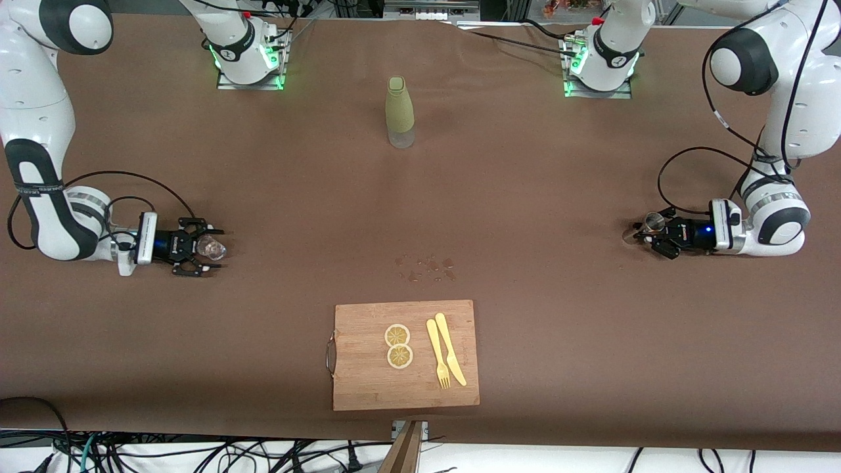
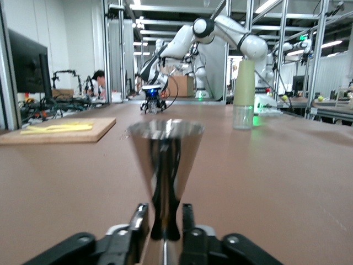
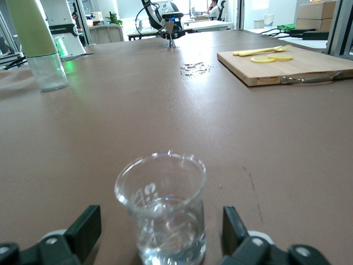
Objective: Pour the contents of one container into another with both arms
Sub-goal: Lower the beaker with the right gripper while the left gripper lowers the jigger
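A clear glass beaker (image 1: 215, 247) holding a little water stands on the brown table toward the right arm's end. My right gripper (image 1: 213, 249) is low around it and open, its fingers (image 3: 88, 223) well clear of the beaker (image 3: 162, 215). Toward the left arm's end a shiny metal jigger (image 1: 652, 222) stands upright. My left gripper (image 1: 647, 233) straddles the narrow waist of the jigger (image 2: 165, 160). Its fingers (image 2: 138, 221) stand narrowly open, with a thin gap on each side.
A green-sleeved glass bottle (image 1: 400, 112) stands mid-table near the bases. A wooden cutting board (image 1: 368, 381) nearer the front camera carries two lemon slices (image 1: 398, 345) and a yellow fork and knife (image 1: 445, 355). Wet spots (image 1: 427, 268) lie between board and bottle.
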Tool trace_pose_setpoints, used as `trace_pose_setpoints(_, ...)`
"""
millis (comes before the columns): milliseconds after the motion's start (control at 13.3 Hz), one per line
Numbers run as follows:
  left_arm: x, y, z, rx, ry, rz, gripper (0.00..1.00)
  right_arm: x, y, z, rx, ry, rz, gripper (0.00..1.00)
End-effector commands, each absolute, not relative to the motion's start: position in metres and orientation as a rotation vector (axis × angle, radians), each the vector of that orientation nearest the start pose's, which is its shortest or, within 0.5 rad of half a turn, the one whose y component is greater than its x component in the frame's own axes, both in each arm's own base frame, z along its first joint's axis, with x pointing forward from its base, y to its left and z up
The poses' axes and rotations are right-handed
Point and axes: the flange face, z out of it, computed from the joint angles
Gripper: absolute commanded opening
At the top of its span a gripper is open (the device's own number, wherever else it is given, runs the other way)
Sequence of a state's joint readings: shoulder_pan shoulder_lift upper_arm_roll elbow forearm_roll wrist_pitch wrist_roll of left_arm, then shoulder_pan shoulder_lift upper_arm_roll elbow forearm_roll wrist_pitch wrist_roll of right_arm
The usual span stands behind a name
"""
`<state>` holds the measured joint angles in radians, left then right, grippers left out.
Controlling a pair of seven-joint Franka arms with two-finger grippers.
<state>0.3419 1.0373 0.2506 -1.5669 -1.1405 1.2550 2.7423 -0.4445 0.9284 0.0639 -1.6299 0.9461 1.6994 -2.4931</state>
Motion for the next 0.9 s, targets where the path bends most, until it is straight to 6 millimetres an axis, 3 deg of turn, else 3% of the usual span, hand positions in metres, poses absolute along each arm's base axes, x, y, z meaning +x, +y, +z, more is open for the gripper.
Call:
trace_pose_setpoints(0, 0.527, 0.216, 0.046, 1.207, -1.447, 1.145, 1.00, 0.575, -0.182, 0.093, -1.540, -1.444, -0.858, 1.00)
trace_pose_setpoints(150, 0.538, 0.239, 0.063, 1.247, -1.494, 1.125, 1.00, 0.573, -0.205, 0.122, -1.605, -1.443, -0.774, 1.00)
trace_pose_setpoints(451, 0.536, 0.298, 0.106, 1.548, -1.351, 0.688, 1.00, 0.581, -0.234, 0.216, -1.844, -1.394, -0.527, 1.00)
trace_pose_setpoints(601, 0.537, 0.320, 0.149, 1.733, -1.210, 0.498, 1.00, 0.585, -0.235, 0.259, -1.968, -1.330, -0.410, 1.00)
trace_pose_setpoints(826, 0.554, 0.332, 0.224, 1.988, -0.999, 0.199, 1.00, 0.586, -0.218, 0.324, -2.111, -1.222, -0.220, 1.00)
